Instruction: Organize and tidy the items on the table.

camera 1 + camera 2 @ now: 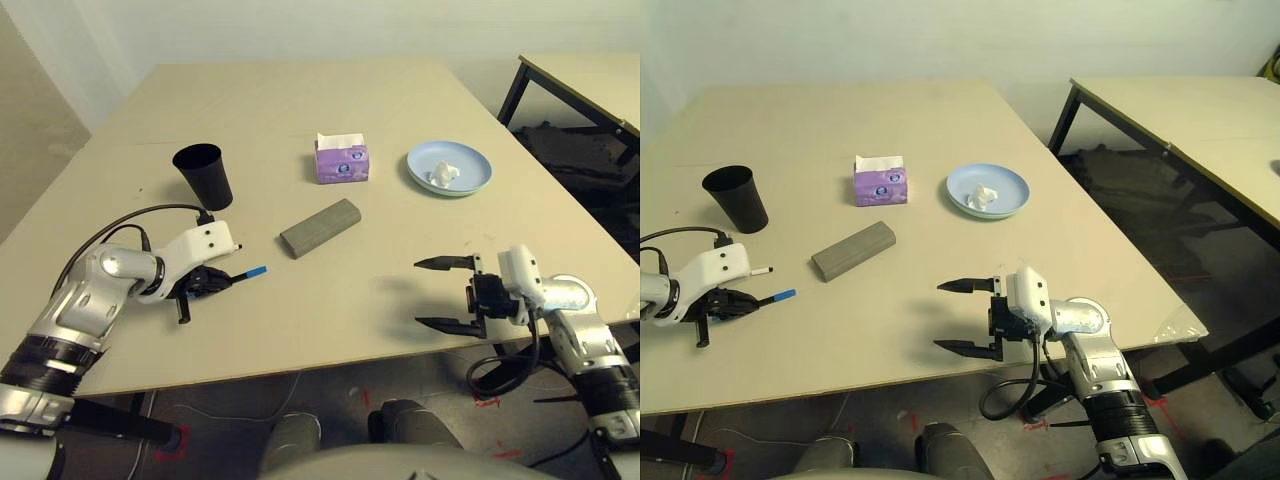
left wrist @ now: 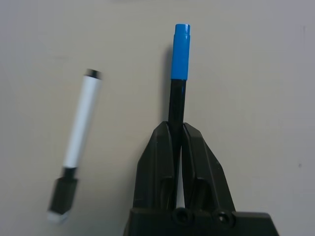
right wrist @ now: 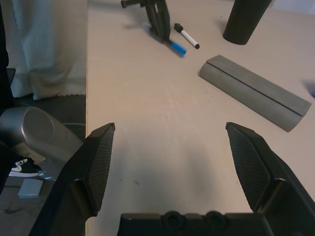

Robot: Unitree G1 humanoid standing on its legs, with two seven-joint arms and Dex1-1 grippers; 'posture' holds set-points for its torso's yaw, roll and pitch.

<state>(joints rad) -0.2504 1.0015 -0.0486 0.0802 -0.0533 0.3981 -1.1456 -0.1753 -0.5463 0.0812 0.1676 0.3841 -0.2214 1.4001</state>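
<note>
Here the beige table (image 1: 330, 330) meets a white wall; left gripper (image 2: 178, 135) pinches the blue-capped pen (image 2: 180, 59), white marker (image 2: 81, 128) beside; right gripper (image 1: 440, 293) gapes empty.

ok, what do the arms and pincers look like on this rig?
Both forearms are silver metal with black ribbed bands near the elbow. Each wrist carries a white housing, with a black cable looping from it back along the arm. The left pincer and the right pincer each have two black, tapered, pointed fingers; the inner pads show a fine cross-hatched grip texture. Two round screw heads sit in the black base between the fingers.
</note>
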